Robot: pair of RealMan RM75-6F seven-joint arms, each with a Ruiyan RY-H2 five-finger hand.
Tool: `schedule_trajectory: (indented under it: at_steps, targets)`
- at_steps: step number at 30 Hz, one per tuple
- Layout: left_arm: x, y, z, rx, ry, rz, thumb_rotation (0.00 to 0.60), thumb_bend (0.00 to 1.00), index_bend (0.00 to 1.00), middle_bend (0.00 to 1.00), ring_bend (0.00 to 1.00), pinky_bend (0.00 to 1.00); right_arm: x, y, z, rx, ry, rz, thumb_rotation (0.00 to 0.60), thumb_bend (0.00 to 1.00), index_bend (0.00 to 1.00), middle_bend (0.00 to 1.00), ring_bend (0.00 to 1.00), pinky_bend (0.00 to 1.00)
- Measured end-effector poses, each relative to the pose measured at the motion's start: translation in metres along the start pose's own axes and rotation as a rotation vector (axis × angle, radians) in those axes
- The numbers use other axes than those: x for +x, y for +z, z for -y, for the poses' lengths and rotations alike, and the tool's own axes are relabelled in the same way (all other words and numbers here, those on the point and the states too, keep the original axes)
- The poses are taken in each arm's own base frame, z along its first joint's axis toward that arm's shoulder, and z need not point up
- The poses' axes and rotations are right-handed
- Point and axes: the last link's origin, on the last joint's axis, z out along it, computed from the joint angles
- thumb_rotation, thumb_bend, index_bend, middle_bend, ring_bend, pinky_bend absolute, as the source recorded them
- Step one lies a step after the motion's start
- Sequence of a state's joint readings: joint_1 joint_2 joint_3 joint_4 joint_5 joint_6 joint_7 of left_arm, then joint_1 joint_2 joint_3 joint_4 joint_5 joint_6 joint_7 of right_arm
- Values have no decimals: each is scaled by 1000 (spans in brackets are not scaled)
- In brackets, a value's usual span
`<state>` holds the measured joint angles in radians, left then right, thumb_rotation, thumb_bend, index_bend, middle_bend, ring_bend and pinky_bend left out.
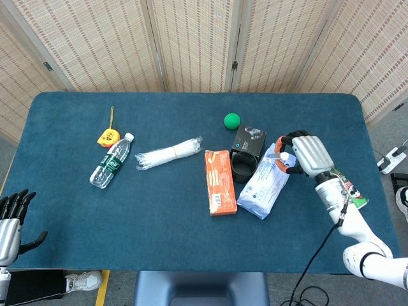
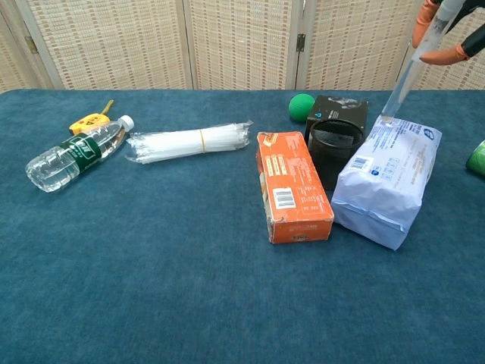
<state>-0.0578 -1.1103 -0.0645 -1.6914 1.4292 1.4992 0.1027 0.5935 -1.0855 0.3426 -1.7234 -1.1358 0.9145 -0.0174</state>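
Right hand: the right hand (image 1: 307,155) sits at the 3 o'clock side of the tabletop (image 1: 191,242), raised above the white pouch (image 1: 264,189); its fingers (image 2: 443,54), orange-tipped, pinch the top of a clear tube (image 2: 402,82).
Tube: it hangs steeply from the hand, its lower end over the pouch's far edge, just to the 3 o'clock side of the black cup (image 2: 334,146); whether the tip touches the pouch cannot be told.
Done so far: the tube is off the tabletop and held in the air; it is not inside the cup.
Left to do: by my reading, the tube is yet to be set down or put in anything; the cup's mouth stands open just beside it.
Left hand: the left hand (image 1: 11,220) is at the 8 o'clock corner, raised above the tabletop, fingers apart, holding nothing.
Nearby: an orange box (image 1: 219,182) lies beside the cup at its 9 o'clock; a black box (image 1: 248,141) and green ball (image 1: 232,120) sit toward 12 o'clock.
Hard to see: the chest view cuts off most of the right hand; in the head view the tube is largely hidden by the hand; a green item (image 1: 349,187) lies partly under the right forearm and cannot be identified.
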Motion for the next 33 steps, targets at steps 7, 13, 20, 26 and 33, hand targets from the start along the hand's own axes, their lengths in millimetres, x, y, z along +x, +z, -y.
schedule_trajectory:
  at_steps: [7, 13, 20, 26, 33]
  targets:
    - [-2, 1, -3, -9, 0, 5, 600, 259, 126, 96, 65, 73, 5, -3, 4, 31, 391, 34, 600, 436, 709, 503, 298, 228]
    - [-2, 3, -4, -12, 1, 3, 600, 258, 126, 96, 65, 72, 5, -2, -3, 28, 596, 35, 600, 435, 709, 503, 298, 227]
    - [-2, 2, -3, -9, 2, 7, 600, 258, 126, 96, 65, 73, 2, 1, -11, 22, 379, -25, 600, 435, 709, 504, 298, 228]
    - [-3, 2, -1, -4, 0, 7, 600, 258, 126, 96, 65, 73, -2, 2, -10, 10, 51, -40, 600, 435, 709, 506, 298, 228]
    - [-3, 2, -2, -9, 1, 6, 600, 259, 126, 96, 65, 72, -3, 1, -5, 28, 78, -23, 600, 435, 709, 506, 298, 228]
